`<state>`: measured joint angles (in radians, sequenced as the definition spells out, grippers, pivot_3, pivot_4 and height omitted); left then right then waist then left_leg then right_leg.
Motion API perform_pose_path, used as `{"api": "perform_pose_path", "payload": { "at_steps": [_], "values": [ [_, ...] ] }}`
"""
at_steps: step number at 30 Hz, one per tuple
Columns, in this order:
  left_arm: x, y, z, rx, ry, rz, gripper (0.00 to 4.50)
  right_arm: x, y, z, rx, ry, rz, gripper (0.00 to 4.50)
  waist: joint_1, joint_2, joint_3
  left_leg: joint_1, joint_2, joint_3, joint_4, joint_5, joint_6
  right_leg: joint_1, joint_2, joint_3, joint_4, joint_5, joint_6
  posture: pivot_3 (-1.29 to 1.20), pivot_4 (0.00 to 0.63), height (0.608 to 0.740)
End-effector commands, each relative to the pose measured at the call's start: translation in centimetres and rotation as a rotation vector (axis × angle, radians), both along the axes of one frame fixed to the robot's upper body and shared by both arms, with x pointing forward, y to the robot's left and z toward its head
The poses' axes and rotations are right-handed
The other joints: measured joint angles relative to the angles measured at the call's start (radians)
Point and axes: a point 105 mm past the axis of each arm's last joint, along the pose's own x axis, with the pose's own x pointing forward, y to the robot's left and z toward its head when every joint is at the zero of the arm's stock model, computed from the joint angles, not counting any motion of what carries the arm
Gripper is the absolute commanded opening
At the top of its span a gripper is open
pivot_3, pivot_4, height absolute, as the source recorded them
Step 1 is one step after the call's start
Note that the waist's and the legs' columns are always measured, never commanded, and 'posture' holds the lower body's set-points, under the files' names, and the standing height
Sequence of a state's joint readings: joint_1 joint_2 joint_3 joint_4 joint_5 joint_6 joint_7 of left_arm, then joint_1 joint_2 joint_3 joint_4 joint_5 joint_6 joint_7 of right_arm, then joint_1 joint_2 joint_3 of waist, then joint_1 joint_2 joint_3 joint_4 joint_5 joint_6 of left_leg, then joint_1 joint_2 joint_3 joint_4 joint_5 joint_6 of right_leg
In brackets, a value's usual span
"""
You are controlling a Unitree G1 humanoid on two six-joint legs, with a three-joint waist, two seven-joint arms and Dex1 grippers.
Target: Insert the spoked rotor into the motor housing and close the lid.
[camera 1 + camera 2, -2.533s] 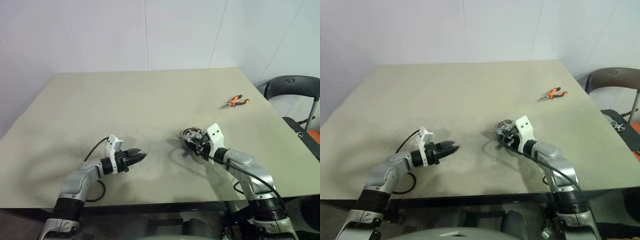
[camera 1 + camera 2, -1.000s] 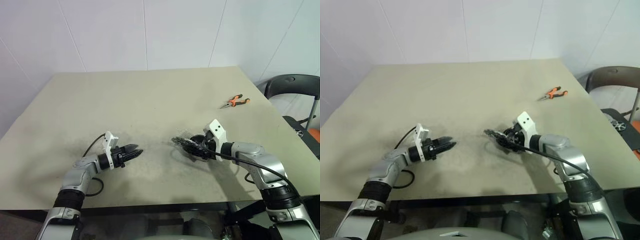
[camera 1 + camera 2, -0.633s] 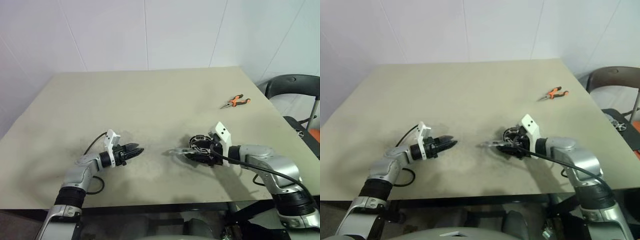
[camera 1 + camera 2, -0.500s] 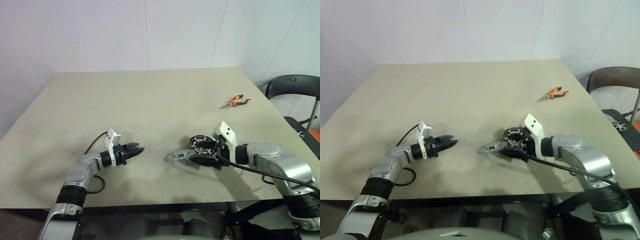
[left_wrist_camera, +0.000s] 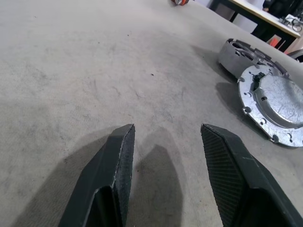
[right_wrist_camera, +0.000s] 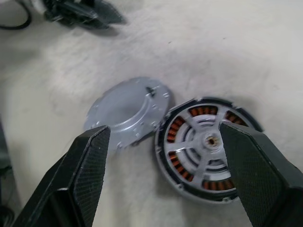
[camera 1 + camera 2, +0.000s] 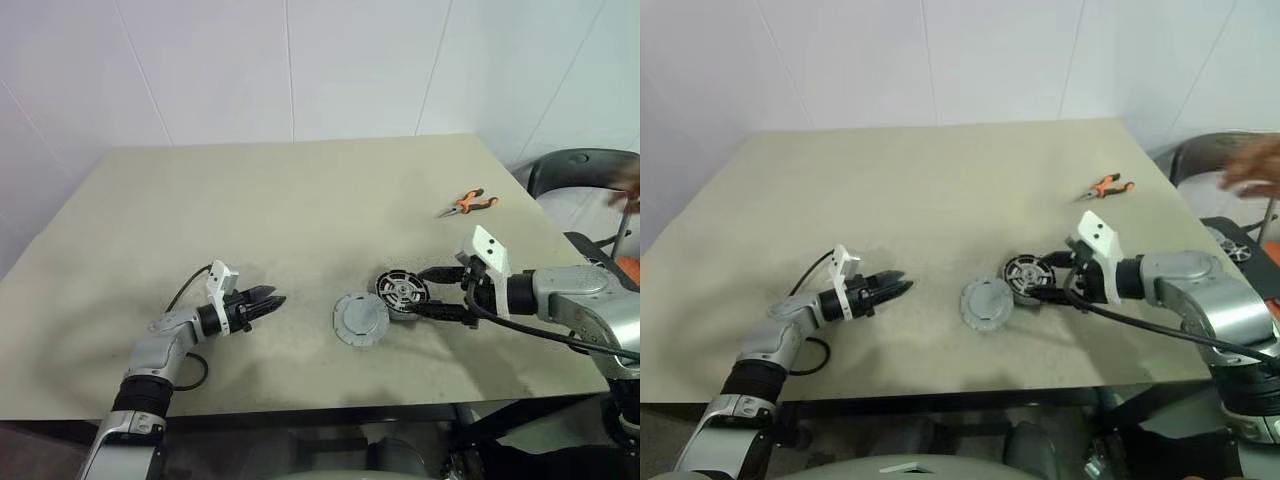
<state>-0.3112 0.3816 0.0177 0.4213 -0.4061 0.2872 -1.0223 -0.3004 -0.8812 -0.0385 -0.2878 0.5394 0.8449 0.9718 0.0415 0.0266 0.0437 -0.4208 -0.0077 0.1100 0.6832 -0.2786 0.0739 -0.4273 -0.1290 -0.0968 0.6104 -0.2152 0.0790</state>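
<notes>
A beige table [image 7: 300,200] stands against a white tiled wall, with a dark chair [image 7: 585,180] past its right corner. Near the table's front, right of centre, the motor housing [image 7: 402,291] lies flat; in the right wrist view its copper-coloured windings show between silver spokes, so the spoked rotor [image 6: 203,144] appears to sit inside it, though the view is too soft to be sure how it is seated. The lid [image 7: 360,318] leans tilted against the housing on its left, one edge raised off the table, with its plain grey face up. It is not closed over the housing.

The right gripper [image 7: 442,292] hangs just right of the housing, pointing toward it, its two black fingers spread wide with nothing between them. The left gripper [image 7: 270,300] sits low over the table well to the left of the lid, pointing toward it; its fingers [image 5: 118,161] stand partly apart and grasp nothing.

Orange-handled pliers [image 7: 468,204] lie near the far right edge of the table. A person's hand [image 7: 1252,165] shows blurred at the right edge, above the chair
</notes>
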Motion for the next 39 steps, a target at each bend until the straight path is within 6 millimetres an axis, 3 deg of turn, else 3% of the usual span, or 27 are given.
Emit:
{"api": "perform_pose_path", "payload": {
  "at_steps": [1, 10, 20, 25, 32, 39],
  "values": [
    [0.3, 0.2, -0.3, -0.002, 0.020, 0.010, 2.36, 0.2, 0.8, 2.1, 0.061, -0.069, -0.007, 4.37, 0.001, 0.000, 0.000, 0.000, 0.000, 0.000, 0.000, 0.000, 0.000, 0.000, 0.000, 0.000, 0.000, 0.000, 0.000, 0.00, 0.000, 0.740],
    [0.9, 0.1, 0.0, 0.001, 0.015, -0.001, 2.36, 1.2, -1.0, 2.2, 0.052, -0.098, -0.127, 4.47, 0.002, 0.000, 0.000, -0.002, 0.000, 0.000, 0.000, 0.000, 0.000, 0.000, -0.001, -0.001, -0.002, 0.000, 0.000, 0.00, 0.000, 0.740],
    [0.4, -0.7, 0.4, -0.008, 0.011, -0.021, 2.36, 0.1, -1.7, 2.6, 0.055, -0.083, -0.133, 4.47, 0.006, 0.000, 0.000, -0.006, -0.003, 0.000, 0.000, -0.002, 0.004, -0.001, -0.003, -0.001, -0.007, 0.001, 0.000, 0.00, 0.000, 0.740],
    [0.9, -0.3, 0.5, 0.005, 0.016, -0.014, 2.36, 0.0, -1.6, 2.0, 0.054, -0.074, -0.142, 4.47, 0.010, 0.000, 0.000, -0.007, -0.007, 0.000, 0.000, -0.006, 0.010, 0.001, -0.005, -0.001, -0.013, 0.001, 0.001, 0.00, 0.000, 0.740],
    [0.0, 0.6, 0.1, 0.019, 0.016, -0.014, 2.36, 0.1, -1.1, 1.0, 0.056, -0.069, -0.158, 4.47, 0.010, 0.000, 0.000, -0.008, -0.008, 0.001, 0.000, -0.008, 0.014, 0.001, -0.006, -0.001, -0.015, 0.001, 0.001, 0.00, 0.000, 0.740],
    [-0.3, 0.2, 0.3, 0.020, 0.012, -0.007, 2.36, 0.8, -1.0, 1.0, 0.070, -0.076, -0.167, 4.47, -0.001, 0.000, 0.000, -0.008, -0.012, 0.001, 0.000, -0.010, 0.016, 0.001, -0.010, -0.001, -0.015, 0.001, 0.001, 0.00, 0.000, 0.740]
  ]
}}
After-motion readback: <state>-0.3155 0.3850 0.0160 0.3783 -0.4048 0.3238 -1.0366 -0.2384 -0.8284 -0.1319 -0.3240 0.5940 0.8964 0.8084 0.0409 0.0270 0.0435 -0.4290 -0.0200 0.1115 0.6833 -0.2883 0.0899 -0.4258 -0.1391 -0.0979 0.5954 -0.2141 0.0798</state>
